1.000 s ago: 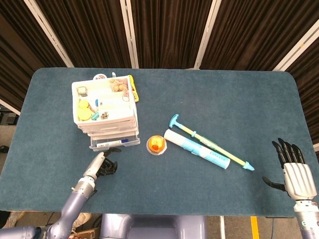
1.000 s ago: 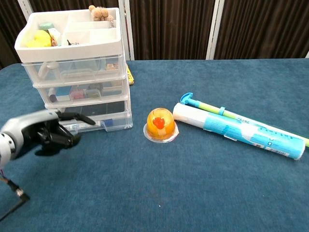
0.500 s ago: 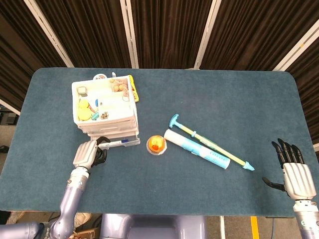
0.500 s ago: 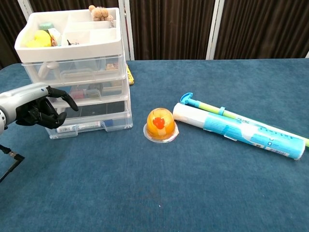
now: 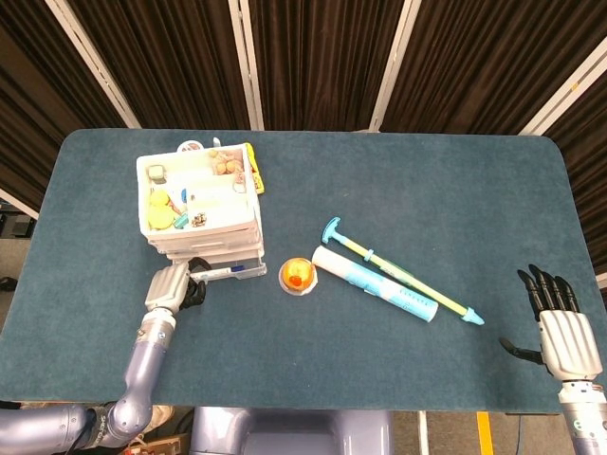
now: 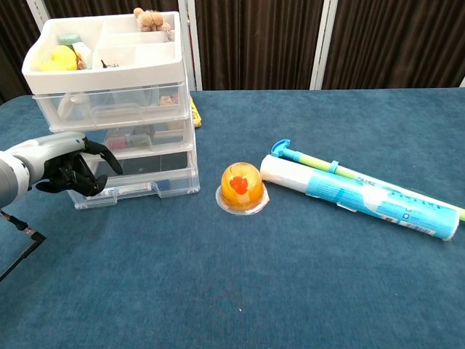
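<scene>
The left hand (image 6: 62,169) is seen at the front left corner of the drawer unit (image 6: 116,109), fingers curled in against the bottom drawer (image 6: 138,185) (contact likely; a grip cannot be told). That drawer is pulled slightly out. The right hand (image 5: 560,327) is held spread, holding nothing, at the table's right edge. The orange dome cup (image 6: 242,187) and the blue-white tube (image 6: 356,196) lie right of the unit.

Left hand (image 6: 62,166) shows a ribbed silver-grey shell over the back, black fingers (image 6: 105,154) beneath, and a pale lavender-grey rounded forearm behind it. Right hand (image 5: 560,327) has a ribbed silver-white back plate, glossy black fingers (image 5: 547,285), and a grey wrist cuff, possibly lettered, too small to read.
</scene>
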